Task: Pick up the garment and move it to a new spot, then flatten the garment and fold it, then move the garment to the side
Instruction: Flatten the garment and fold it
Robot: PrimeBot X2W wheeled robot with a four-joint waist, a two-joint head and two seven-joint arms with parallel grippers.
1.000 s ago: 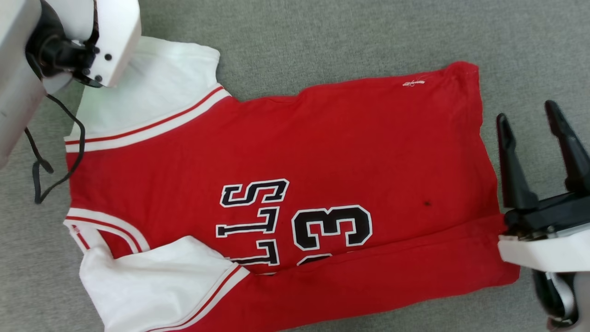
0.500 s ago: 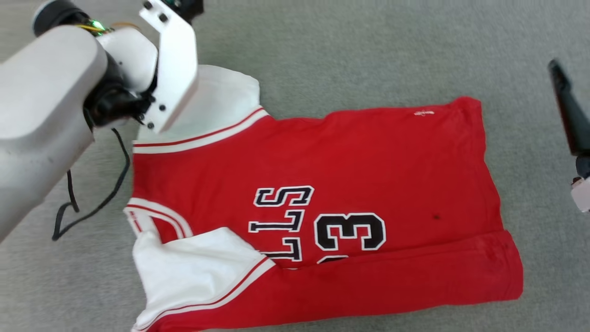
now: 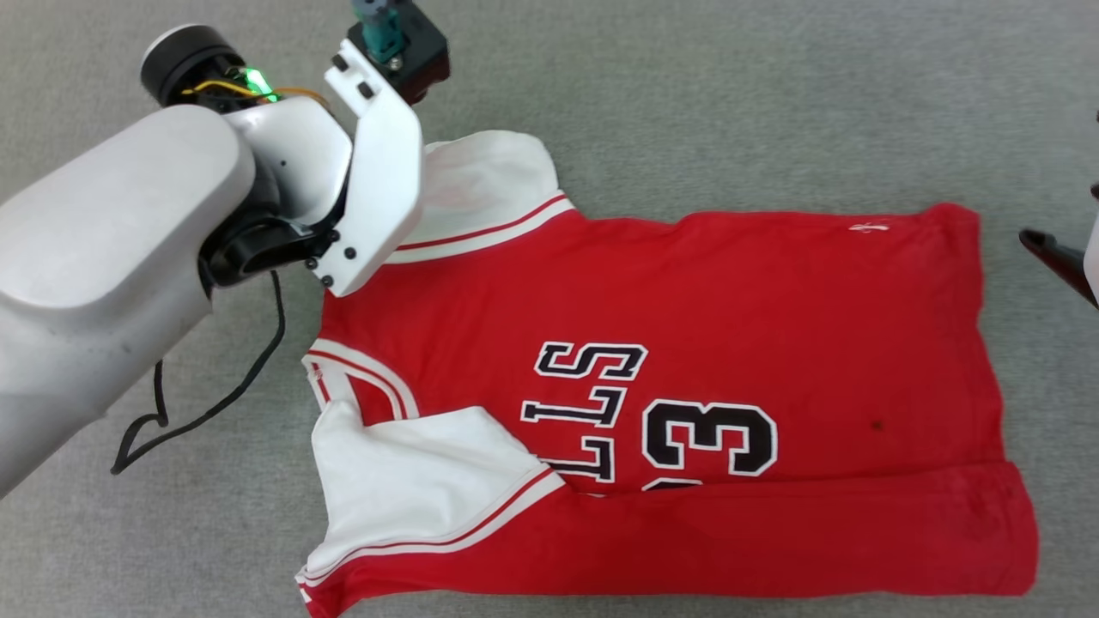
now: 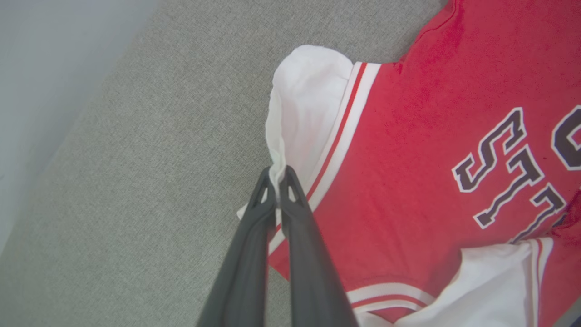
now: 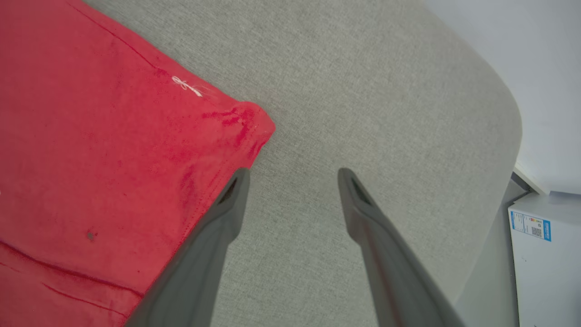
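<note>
Red jersey cloth: the garment (image 3: 687, 343) lies spread across the middle of the grey fabric worktop (image 3: 730, 86), collar end left, hem right. Nearest, its near long side is turned over onto the body as a strip (image 3: 773, 541). The near white sleeve (image 3: 421, 481) is folded in with it and covers part of the black lettering (image 3: 584, 403). That reads as the first lengthwise fold done, the far side not yet.

Left of the collar, a black cable (image 3: 215, 403) droops from the left forearm (image 3: 103, 257) onto the worktop, clear of the cloth.

Further back on the left, the left gripper (image 4: 277, 175) has its fingers pressed together on the edge of the far white sleeve (image 4: 308, 100). The cloth is pinched between the tips and drawn up into a small ridge. Probably gripped there so the sleeve can be brought toward the near side, matching the other one.

Far right, the right gripper (image 5: 292, 179) holds nothing, fingers spread wide. It hovers just beside the far hem corner (image 5: 254, 120), with one finger over the hem edge. Likely placed to take that corner so both ends of the far side fold over together.
</note>
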